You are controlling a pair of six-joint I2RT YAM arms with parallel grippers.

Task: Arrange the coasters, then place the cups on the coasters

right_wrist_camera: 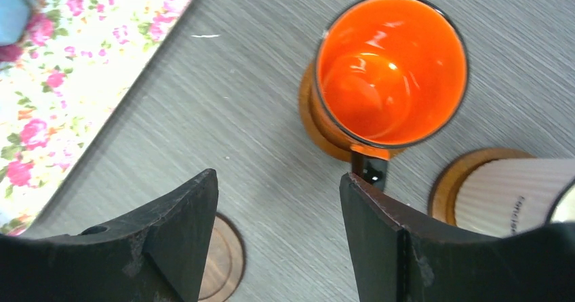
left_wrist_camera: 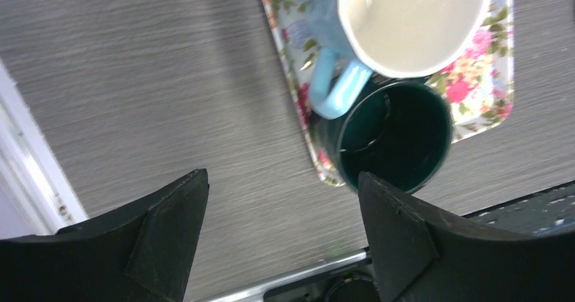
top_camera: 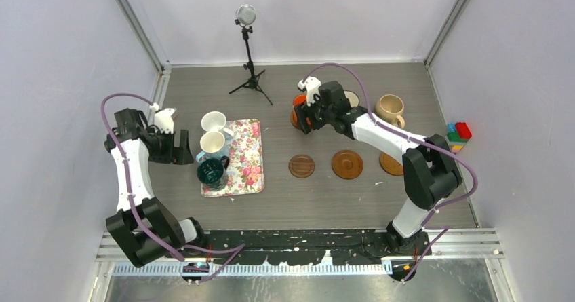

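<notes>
An orange cup (right_wrist_camera: 392,68) stands on a wooden coaster (right_wrist_camera: 319,122), its dark handle just beyond one fingertip of my right gripper (right_wrist_camera: 278,180), which is open and empty. A ribbed white cup (right_wrist_camera: 508,193) sits on another coaster (right_wrist_camera: 451,180) beside it. Three bare coasters (top_camera: 302,165), (top_camera: 347,164), (top_camera: 391,164) lie in a row mid-table. My left gripper (left_wrist_camera: 283,180) is open over bare table, left of the floral tray (left_wrist_camera: 298,91). That tray carries the light blue cup (left_wrist_camera: 407,17), the dark green cup (left_wrist_camera: 397,136) and a white cup (top_camera: 213,121). A beige cup (top_camera: 390,107) stands back right.
A small tripod with a round head (top_camera: 248,58) stands at the back centre. Coloured toy bricks (top_camera: 458,136) lie at the right wall. The metal rail (top_camera: 305,241) holding the arm bases runs along the near edge. Walls enclose the table on three sides.
</notes>
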